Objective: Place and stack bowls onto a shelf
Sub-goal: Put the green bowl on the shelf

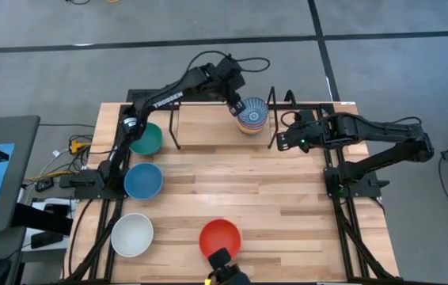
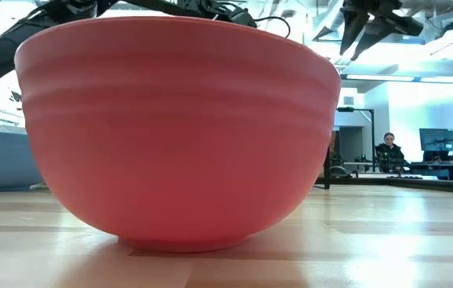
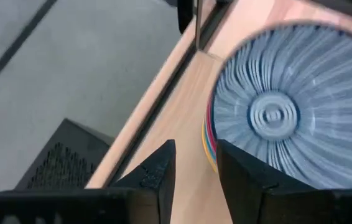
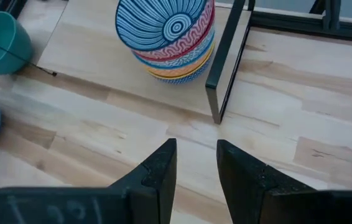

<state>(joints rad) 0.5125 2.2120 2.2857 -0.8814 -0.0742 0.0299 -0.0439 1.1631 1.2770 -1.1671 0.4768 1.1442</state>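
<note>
Hovering over the stack: the left gripper (image 1: 233, 108) hangs beside the blue-and-white patterned round bowl (image 1: 252, 112), its fingers a little apart and holding nothing.

That bowl tops a stack of bowls on the narrow light-wood shelf (image 1: 208, 127) at the far side of the wooden bench (image 1: 287, 222). The right gripper (image 1: 281, 139) waits near the shelf's right end, slightly open and empty. The green bowl (image 1: 146, 138), plain blue bowl (image 1: 143, 180), white bowl (image 1: 132, 235) and red bowl (image 1: 220, 237) sit on the bench.

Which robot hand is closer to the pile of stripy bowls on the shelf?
Left. The left gripper hangs right at the stack of bowls, beside its rim. The right gripper waits farther off, past the shelf's black bracket.
</note>
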